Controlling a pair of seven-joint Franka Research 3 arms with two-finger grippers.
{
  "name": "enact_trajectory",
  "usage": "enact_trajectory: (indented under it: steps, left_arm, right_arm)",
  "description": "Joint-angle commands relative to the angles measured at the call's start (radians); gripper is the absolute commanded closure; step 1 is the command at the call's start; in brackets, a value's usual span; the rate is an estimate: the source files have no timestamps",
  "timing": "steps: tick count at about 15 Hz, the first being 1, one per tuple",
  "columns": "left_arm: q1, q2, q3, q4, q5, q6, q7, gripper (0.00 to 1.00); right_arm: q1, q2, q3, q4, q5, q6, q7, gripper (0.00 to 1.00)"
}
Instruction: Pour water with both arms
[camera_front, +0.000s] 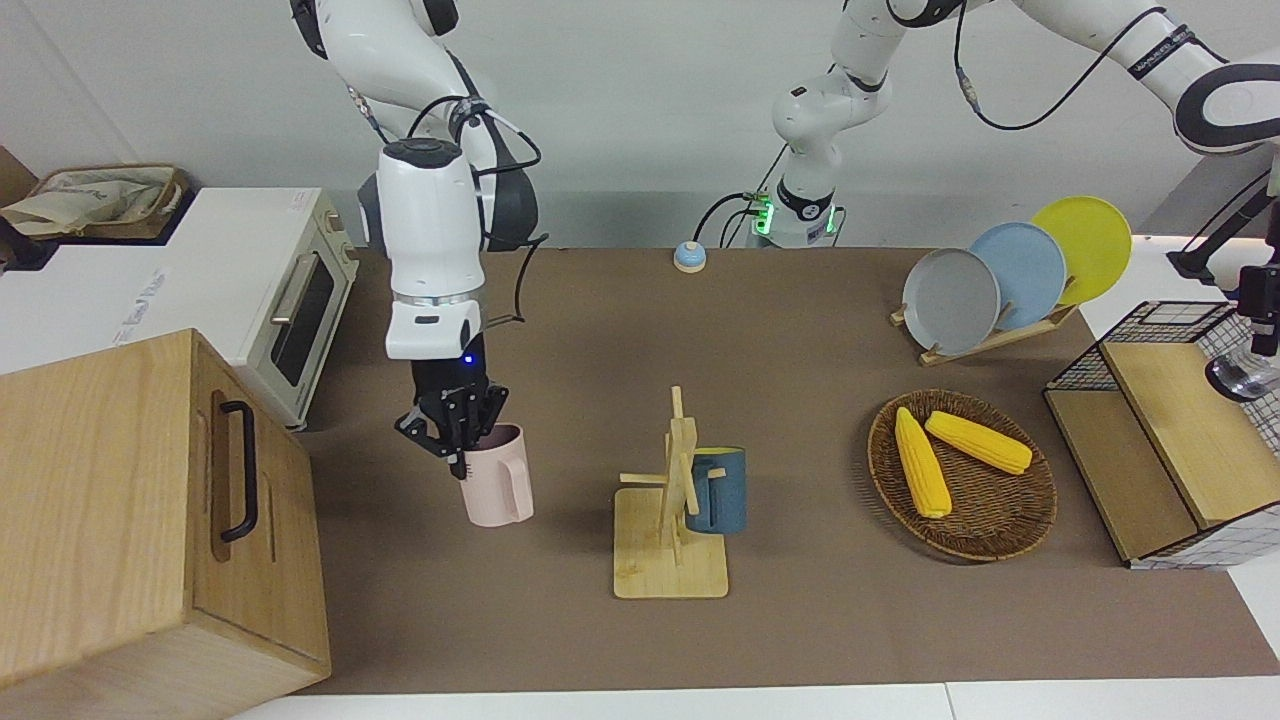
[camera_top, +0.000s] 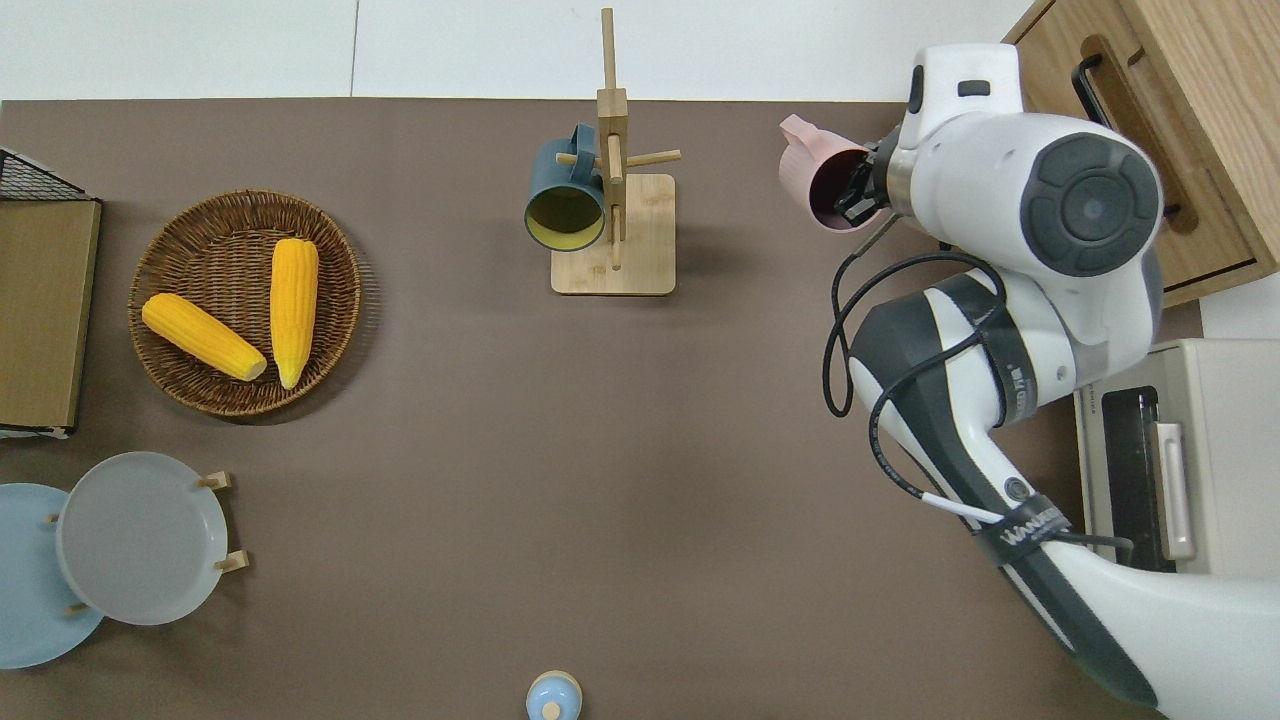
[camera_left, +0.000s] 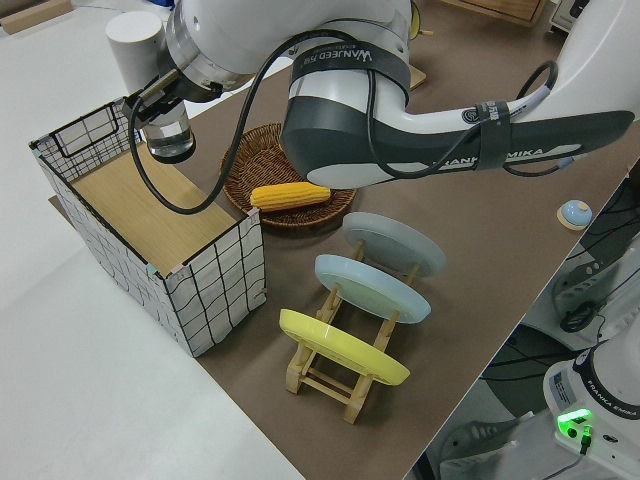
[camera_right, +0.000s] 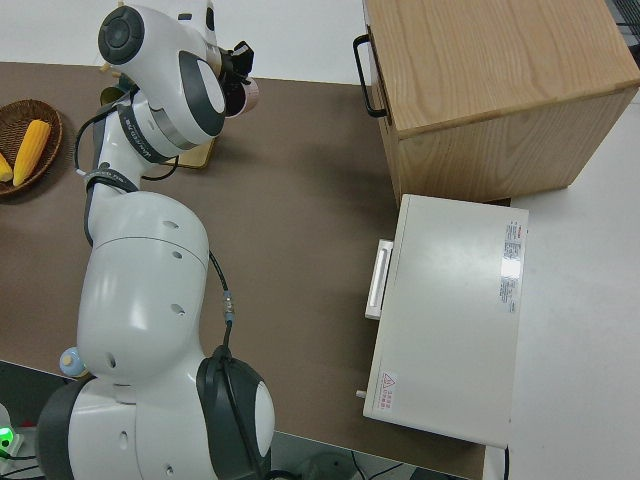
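Pink mug (camera_front: 494, 475), rigid, glossy and likely slippery, is hanging lifted over the table (camera_front: 800, 330) beside the wooden cabinet (camera_front: 150, 520), the right pincer (camera_front: 455, 432) clamping its rim, one finger inside, while the left pincer (camera_left: 168, 122) is gripping a white container with a clear end (camera_left: 170, 140), probably fragile, above the wire basket (camera_left: 160, 230).

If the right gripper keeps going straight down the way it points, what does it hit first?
Probably the brown table mat. The right gripper points down, shut on the pink mug's rim, so the mug's base would land first.
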Motion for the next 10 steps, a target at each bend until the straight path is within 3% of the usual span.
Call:
enact_trajectory:
  steps: [1,3,6,8,10]
  left_arm:
    - [-0.044,-0.097,0.008,-0.078,0.03,-0.007,-0.074,1.0]
    - [-0.078,-0.149,0.0,-0.127,0.132,-0.007,-0.173,1.0]
    - [-0.115,-0.226,-0.004,-0.191,0.203,-0.062,-0.258,1.0]
    - [-0.129,-0.266,-0.004,-0.225,0.206,-0.093,-0.276,1.0]
    - [-0.133,-0.338,-0.033,-0.314,0.243,-0.099,-0.31,1.0]
  right_arm:
    - [-0.034,-0.056,0.014,-0.045,0.209,-0.177,-0.01,1.0]
    - [-0.039,-0.066,0.005,-0.045,0.265,-0.265,0.055,1.0]
    - [-0.031,-0.086,0.008,-0.044,0.317,-0.423,0.264,1.0]
    - [-0.017,-0.089,0.023,-0.044,0.349,-0.448,0.428,1.0]
    - [-0.008,-0.091,0.08,-0.041,0.412,-0.445,0.614,1.0]
